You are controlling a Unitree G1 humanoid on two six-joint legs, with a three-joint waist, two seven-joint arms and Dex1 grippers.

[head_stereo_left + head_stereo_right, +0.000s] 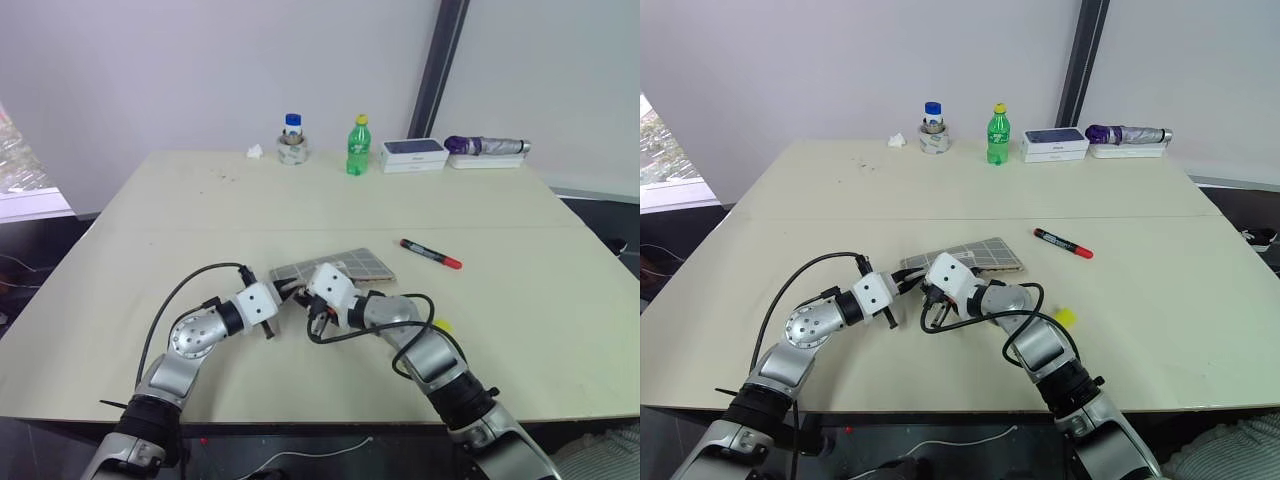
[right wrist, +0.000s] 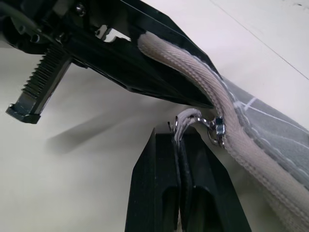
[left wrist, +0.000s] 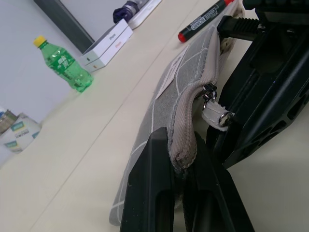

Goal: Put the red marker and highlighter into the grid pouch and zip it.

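Grey fabric with white grid lines is what you have between the two arms: the grid pouch (image 1: pixel 335 270) lies flat on the table (image 1: pixel 200 210) just ahead of the wrists, its near corner raised off the surface. Your left gripper (image 3: pixel 181 169) is clamped shut on the beige zipper tape at that corner, and your right gripper (image 2: pixel 179 145) is pinched shut on the small white zipper pull (image 3: pixel 212 113), with the metal ring showing just beyond its fingertips. Neither pen is inside: the red marker (image 1: pixel 431 254) rests on the table beyond and to the right of the pouch, a little apart from it, and the highlighter (image 1: pixel 1066 317) sits on the table just behind your right forearm. So I judge that you are on the opening step, with the loading and the final zipping not yet done. How far the zipper is already open cannot be told from here. The next move calls for letting go of the pull with your right gripper and reaching for the highlighter while your left keeps hold of the pouch.
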